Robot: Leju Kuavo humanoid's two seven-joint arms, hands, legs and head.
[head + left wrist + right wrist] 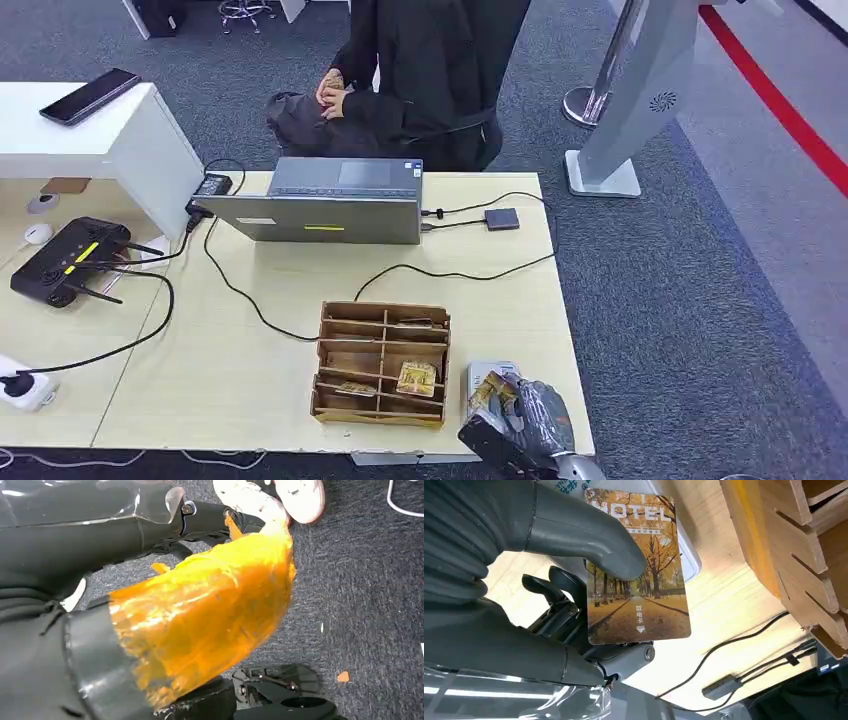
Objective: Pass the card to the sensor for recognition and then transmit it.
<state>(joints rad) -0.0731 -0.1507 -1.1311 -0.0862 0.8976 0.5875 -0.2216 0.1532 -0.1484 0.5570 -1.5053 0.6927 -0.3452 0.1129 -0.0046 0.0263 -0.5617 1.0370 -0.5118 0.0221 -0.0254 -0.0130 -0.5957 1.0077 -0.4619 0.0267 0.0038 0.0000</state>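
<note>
While right hand (574,580) pinches card (636,570), thumb hiding its edge, sensor (492,372) mostly covered

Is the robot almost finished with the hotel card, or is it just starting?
About halfway, it seems. Done: the right hand already holds the hotel card, thumb pressed on its face. In hand: the card sits over the white card reader beside the wooden card rack, apparently being scanned. Left: handing it on, probably to the seated person behind the laptop.

Thumb (589,540) hides the card (639,580) (upper corner).
</note>
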